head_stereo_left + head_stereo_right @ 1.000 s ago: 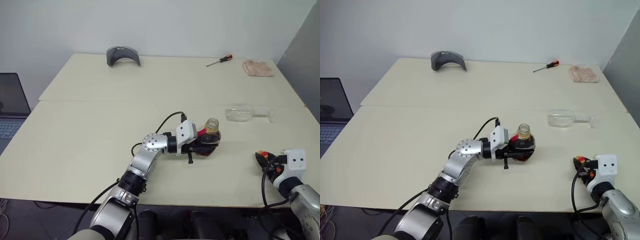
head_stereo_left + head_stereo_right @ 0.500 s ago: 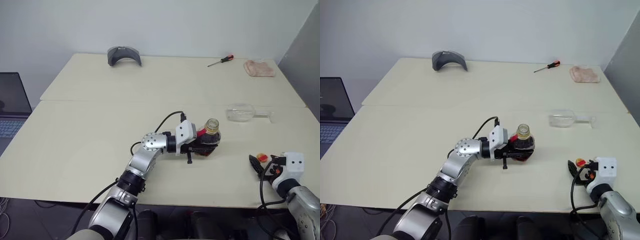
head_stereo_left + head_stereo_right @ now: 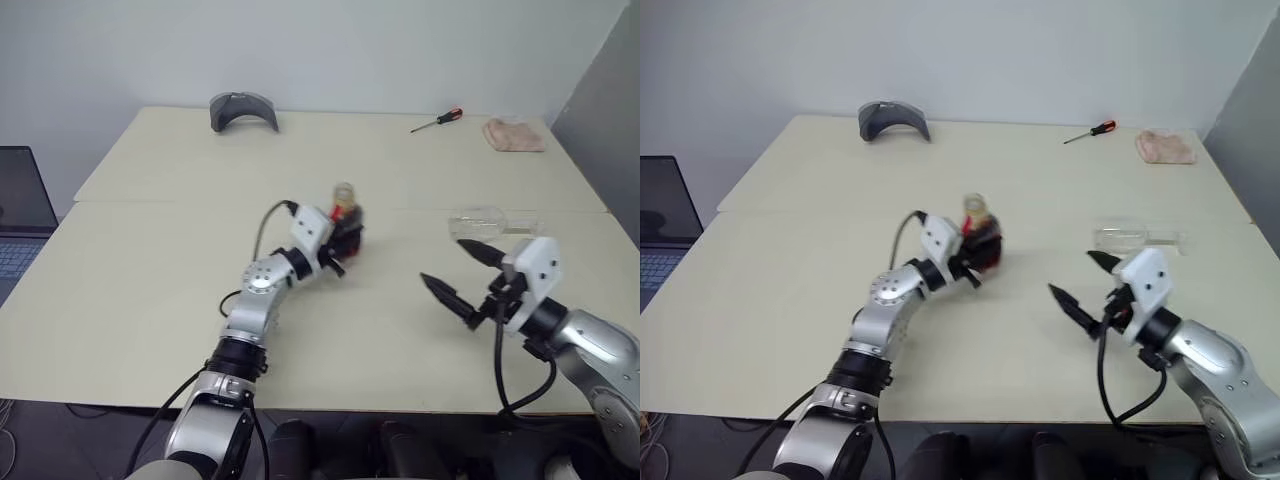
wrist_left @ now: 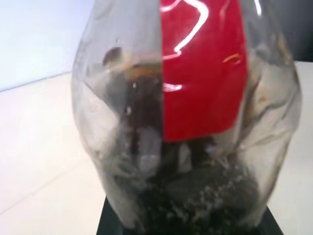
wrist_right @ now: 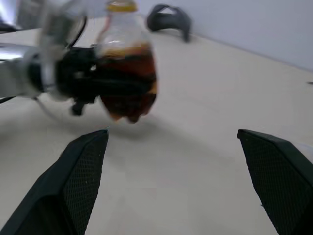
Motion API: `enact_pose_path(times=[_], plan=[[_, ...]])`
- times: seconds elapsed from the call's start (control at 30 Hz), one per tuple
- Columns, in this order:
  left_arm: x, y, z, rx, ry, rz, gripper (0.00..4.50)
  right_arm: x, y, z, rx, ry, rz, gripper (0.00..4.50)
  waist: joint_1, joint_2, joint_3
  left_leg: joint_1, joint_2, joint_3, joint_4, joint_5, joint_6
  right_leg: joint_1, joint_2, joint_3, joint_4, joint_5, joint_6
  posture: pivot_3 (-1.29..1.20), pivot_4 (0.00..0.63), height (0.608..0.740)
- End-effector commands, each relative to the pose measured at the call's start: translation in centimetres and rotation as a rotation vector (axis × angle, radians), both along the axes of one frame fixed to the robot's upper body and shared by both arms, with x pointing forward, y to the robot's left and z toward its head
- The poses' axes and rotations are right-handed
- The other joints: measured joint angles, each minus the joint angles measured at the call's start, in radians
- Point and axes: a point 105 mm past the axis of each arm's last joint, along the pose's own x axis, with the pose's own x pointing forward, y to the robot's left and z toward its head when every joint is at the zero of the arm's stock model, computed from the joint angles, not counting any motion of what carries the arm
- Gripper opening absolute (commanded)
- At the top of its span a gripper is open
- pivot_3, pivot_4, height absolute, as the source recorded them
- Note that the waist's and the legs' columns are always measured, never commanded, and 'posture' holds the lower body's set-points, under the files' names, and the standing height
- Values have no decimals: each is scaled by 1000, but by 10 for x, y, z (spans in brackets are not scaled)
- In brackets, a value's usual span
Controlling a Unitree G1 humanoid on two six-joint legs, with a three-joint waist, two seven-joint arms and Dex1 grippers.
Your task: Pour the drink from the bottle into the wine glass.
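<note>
My left gripper [image 3: 340,237] is shut on the bottle [image 3: 345,218], gripping its bulbous lower part and holding it upright near the middle of the table. Dark brown drink [image 5: 128,73] fills the lower half, below the red label [image 4: 203,73]. The wine glass [image 3: 480,222] lies on its side to the right, with its stem pointing right. My right gripper [image 3: 462,275] hovers open just in front of the glass, with nothing between its black fingers [image 5: 73,196]. It points left toward the bottle.
A grey curved object [image 3: 243,108] sits at the far left of the table. A red-handled screwdriver [image 3: 440,120] and a pink cloth [image 3: 515,135] lie at the far right. A laptop [image 3: 15,215] stands off the left edge. A seam [image 3: 180,202] crosses the tabletop.
My left gripper has carried the bottle away from me and to the left. My right gripper has opened, let go of a small yellow cap, risen and swung left toward the glass.
</note>
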Motion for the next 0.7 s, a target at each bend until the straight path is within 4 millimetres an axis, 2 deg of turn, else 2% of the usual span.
enact_pose_path(times=[0.03, 0.2, 0.4, 0.47, 0.57, 0.7], plan=[[13, 45, 19, -46, -79, 230, 755, 7, 26, 11, -15, -38, 110, 4500, 2, -1, 1, 0, 0, 0, 0, 0, 0, 0, -1, 0, 0, 0, 0, 0, 150, 740], [20, 107, 10, -46, -60, 451, 755, 28, 58, 18, -13, -45, 216, 4500, 4, -3, 2, 0, -1, 0, 0, 0, 0, 0, -3, -1, 0, 3, -4, 0, 150, 740], [28, 162, 7, -54, -61, 662, 755, 36, 86, 15, -25, -64, 300, 4500, 10, -3, 2, -1, -2, 0, 0, 0, 0, 0, -5, -3, 0, 3, -5, 0, 150, 740], [30, 171, 7, -60, -62, 699, 754, 36, 91, 13, -28, -70, 314, 4500, 10, -4, 2, -1, -3, 0, 0, 0, 0, 0, -6, -3, 1, 3, -5, 0, 150, 740], [34, 174, 6, -69, -62, 699, 754, 38, 94, 14, -25, -100, 315, 4500, 11, -4, 2, -1, -3, 0, 0, 0, 0, 0, -7, -3, 0, 3, -4, 0, 150, 740], [41, 167, 9, -129, -45, 649, 754, 38, 94, 16, -22, -122, 319, 4500, 11, -5, 2, -1, -3, 0, 1, 0, 0, 0, -8, -4, 0, 3, -4, 0, 150, 740]])
